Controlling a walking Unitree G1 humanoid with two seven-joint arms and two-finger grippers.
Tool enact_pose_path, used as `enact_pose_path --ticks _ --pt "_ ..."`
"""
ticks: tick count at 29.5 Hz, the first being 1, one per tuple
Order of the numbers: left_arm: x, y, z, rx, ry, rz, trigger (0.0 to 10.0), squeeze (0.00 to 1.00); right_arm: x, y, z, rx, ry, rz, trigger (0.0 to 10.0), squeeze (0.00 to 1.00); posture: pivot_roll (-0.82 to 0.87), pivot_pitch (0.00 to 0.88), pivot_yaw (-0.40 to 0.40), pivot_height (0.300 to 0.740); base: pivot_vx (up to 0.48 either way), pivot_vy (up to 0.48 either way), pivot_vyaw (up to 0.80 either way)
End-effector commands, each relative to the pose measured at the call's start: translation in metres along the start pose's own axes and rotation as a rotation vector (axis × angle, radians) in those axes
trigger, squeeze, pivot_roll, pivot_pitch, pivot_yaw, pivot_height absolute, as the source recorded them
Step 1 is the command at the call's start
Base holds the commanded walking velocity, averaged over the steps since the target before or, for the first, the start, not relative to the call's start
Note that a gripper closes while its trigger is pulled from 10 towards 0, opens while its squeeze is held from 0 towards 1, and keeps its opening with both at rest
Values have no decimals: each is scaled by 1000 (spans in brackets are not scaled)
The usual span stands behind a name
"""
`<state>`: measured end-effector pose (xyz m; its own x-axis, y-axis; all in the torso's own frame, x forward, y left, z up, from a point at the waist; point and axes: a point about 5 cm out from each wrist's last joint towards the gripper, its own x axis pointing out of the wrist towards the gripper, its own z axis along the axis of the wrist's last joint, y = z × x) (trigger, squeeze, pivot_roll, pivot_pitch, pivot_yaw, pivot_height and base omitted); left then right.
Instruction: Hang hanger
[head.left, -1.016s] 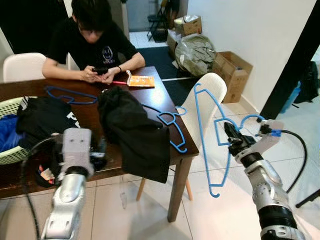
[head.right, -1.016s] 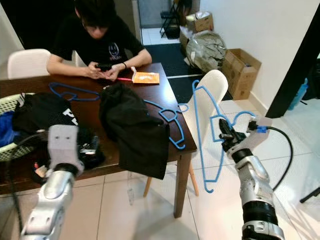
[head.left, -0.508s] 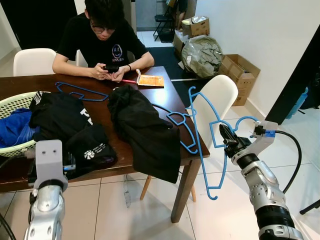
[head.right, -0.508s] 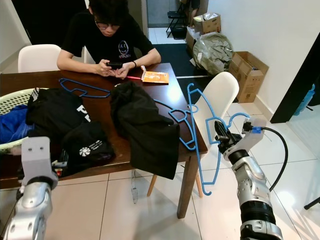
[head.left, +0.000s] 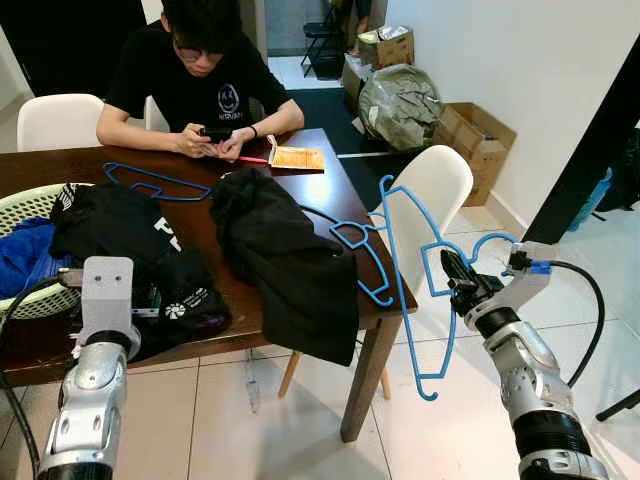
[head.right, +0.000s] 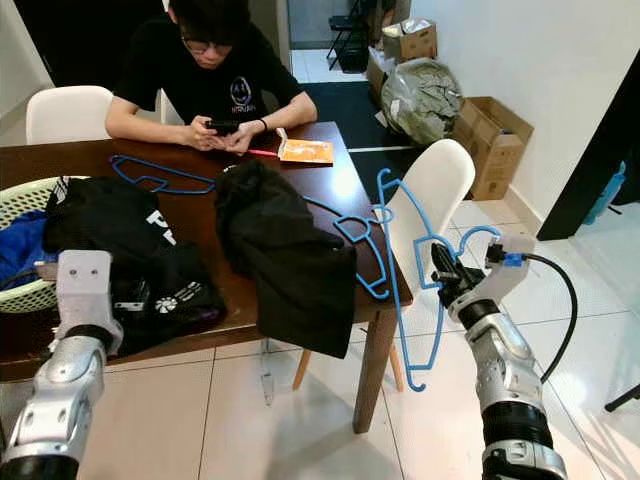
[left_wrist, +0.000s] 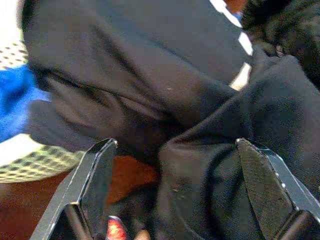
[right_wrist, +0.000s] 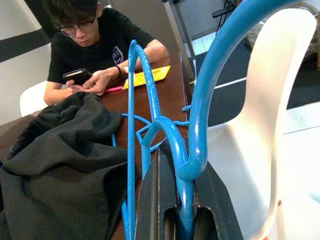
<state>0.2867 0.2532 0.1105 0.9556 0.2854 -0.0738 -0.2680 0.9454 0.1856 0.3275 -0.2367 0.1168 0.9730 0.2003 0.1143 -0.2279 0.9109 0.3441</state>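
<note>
Blue hanger pinched in raised right tool.

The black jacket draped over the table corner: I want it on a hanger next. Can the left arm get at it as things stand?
Probably not directly. The left gripper is open at a heap of black clothes that lies between it and the jacket.

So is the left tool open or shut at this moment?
Open. In the left wrist view the left tool has its two black fingers set wide apart, with the black clothes between them, not pinched.
</note>
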Motion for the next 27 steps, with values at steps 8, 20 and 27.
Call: enact_pose_path --ticks 8,20,27 --pt "0 -16 -8 -30 21 -84 10000 0 -3 1 -1 -19 1 -1 10000 0 26 0 -3 740 0 0 0" --pt "0 -32 0 -48 -26 -178 0 0 -3 1 -2 -20 8 -1 10000 0 28 0 -3 740 0 0 0" --pt "-3 -51 6 -67 -47 -244 0 0 -2 1 -2 -22 9 -4 10000 0 25 0 1 740 0 0 0"
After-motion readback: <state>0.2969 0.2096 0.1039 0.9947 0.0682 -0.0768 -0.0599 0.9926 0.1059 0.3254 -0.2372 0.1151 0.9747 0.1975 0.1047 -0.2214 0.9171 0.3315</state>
